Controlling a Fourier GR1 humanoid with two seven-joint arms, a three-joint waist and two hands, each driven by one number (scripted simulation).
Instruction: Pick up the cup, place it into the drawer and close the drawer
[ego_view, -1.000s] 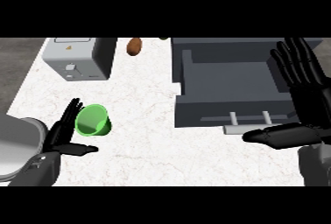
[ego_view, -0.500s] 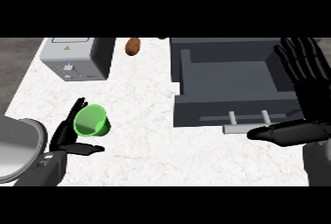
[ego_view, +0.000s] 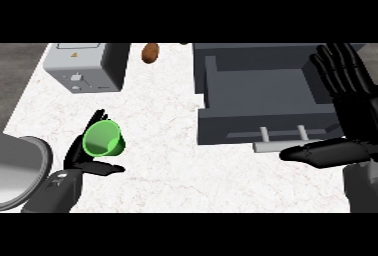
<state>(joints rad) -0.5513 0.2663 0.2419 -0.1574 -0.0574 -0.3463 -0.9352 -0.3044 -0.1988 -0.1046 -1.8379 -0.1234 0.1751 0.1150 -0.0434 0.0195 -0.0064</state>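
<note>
The green cup sits on the white counter at the left, its mouth turned toward me. My left hand is right against the cup's left side: straight fingers rise behind it and the thumb sticks out just below it, so the hand is open. The dark grey drawer stands pulled open at the right with a bare inside and its handle at the front. My right hand is open at the right edge, fingers up along the drawer's right wall and thumb lying by the handle.
A grey toaster-like box stands at the back left. A brown oval food item lies at the back between the box and the drawer. White counter stretches between the cup and the drawer front.
The left hand has come a little farther in beside the cup, which has barely moved. The right hand has shifted slightly at the right edge.
</note>
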